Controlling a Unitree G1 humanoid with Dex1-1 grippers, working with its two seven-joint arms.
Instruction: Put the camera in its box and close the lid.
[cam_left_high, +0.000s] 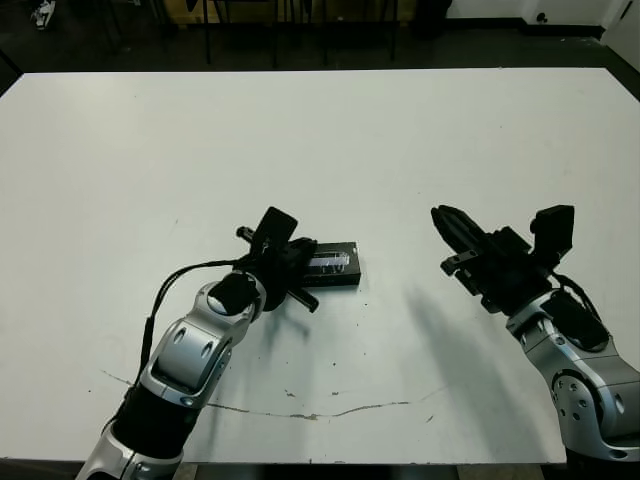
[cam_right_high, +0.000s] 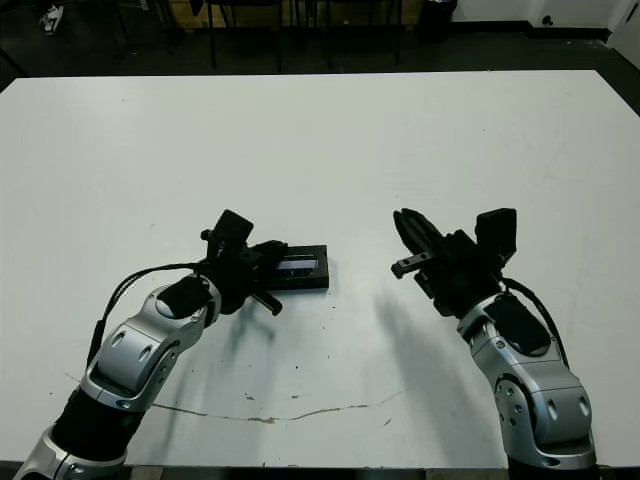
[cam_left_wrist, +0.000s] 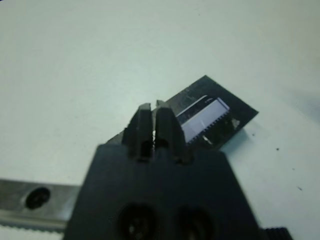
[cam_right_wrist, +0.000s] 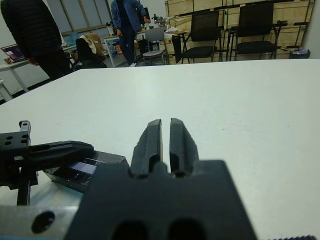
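The lid (cam_left_high: 337, 263), a flat black slab with a glossy bluish top, lies on the box (cam_left_high: 338, 281), of which only the black side wall shows, near the middle of the white table (cam_left_high: 320, 140). The camera is hidden. My left gripper (cam_left_high: 309, 248) is shut, and its fingertips sit at about the middle of the lid's length, on it or just above it. In the left wrist view the closed fingers (cam_left_wrist: 170, 130) cover part of the lid (cam_left_wrist: 206, 116). My right gripper (cam_left_high: 438, 214) is shut on nothing, raised above the table well to the right of the box.
A thin dark crack (cam_left_high: 320, 411) runs along the table near its front edge. Beyond the far edge stand chairs (cam_right_wrist: 200, 35) and two people (cam_right_wrist: 35, 30).
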